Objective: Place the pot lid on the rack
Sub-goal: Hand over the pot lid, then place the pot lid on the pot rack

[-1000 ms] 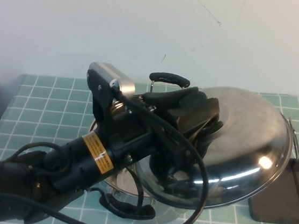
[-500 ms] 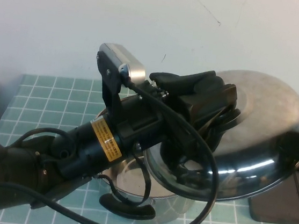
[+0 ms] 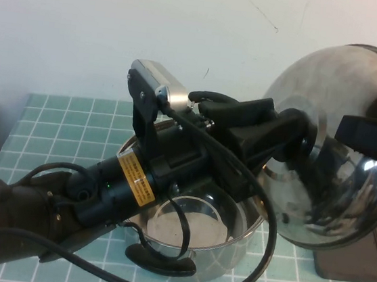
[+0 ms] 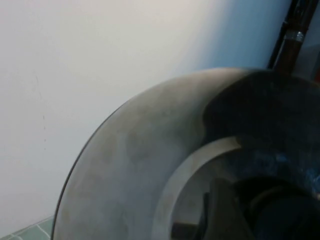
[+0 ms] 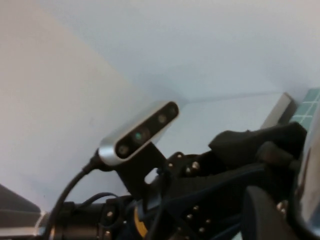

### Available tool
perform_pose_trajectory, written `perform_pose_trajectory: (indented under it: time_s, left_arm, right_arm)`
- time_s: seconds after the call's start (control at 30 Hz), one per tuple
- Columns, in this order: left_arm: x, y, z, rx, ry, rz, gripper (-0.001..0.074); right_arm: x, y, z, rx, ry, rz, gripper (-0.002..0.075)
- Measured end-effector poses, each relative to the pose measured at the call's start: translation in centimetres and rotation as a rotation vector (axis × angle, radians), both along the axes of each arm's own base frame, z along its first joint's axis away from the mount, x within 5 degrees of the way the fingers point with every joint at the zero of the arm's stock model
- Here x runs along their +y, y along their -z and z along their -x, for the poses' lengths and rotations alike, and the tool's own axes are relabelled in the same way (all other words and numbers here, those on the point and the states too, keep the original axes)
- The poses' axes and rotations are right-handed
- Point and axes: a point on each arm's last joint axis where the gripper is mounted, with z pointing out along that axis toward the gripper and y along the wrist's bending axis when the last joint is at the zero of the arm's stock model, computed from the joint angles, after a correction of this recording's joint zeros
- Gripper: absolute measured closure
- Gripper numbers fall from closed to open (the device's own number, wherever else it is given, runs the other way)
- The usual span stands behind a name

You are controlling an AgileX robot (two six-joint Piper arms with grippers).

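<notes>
Overhead, left gripper (image 3: 296, 136) clamps tilted pot lid (image 3: 346, 104); right gripper (image 3: 370, 134) alongside

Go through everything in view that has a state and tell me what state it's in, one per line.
pot lid: lifted off the pot, tilted nearly upright, held by its knob.
pot: uncovered, standing on the table.
rack: mostly hidden behind the lid, nothing seen on it.
left end effector: shut on the lid's knob, above the pot.
right end effector: at the right edge by the lid.
</notes>
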Motion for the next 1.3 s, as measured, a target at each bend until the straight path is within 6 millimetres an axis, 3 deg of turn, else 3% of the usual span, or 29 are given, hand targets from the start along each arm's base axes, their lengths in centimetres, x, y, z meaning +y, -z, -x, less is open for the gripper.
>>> perform_pose_trajectory:
  time_s: [0.17,0.37,0.47,0.6,0.7,0.93,1.3]
  left_arm:
    - [0.1,-0.2,-0.1,-0.008,-0.008,0.03,0.0218]
    - [0.8,-0.2,-0.6,-0.053,-0.037,0.002,0.0193]
    - [2.3,-0.1,-1.5,-0.065,-0.059,-0.025,0.0287]
    - [5.2,-0.2,-2.9,-0.025,-0.1,-0.068,0.0587]
    - [7.5,-0.2,-3.7,0.019,-0.128,-0.1,0.069]
    - [10.5,-0.1,-3.9,0.137,-0.106,-0.13,0.0731]
    - [10.0,1.0,-2.6,0.108,0.045,-0.295,0.0734]
  right_arm:
    - [0.0,0.3,0.0,-0.08,-0.001,0.073,0.0613]
    - [-0.4,-1.4,1.5,-0.267,0.056,0.158,0.0613]
    - [-0.8,-2.8,2.8,-0.37,0.101,0.309,0.0613]
    - [-1.9,-3.9,4.3,-0.409,0.169,0.558,0.0613]
    - [-2.7,-3.5,4.5,-0.373,0.206,0.691,0.0613]
    - [-3.8,-0.9,1.6,-0.259,0.236,0.855,0.0613]
    - [-4.2,3.7,-3.3,-0.096,0.232,0.907,0.0601]
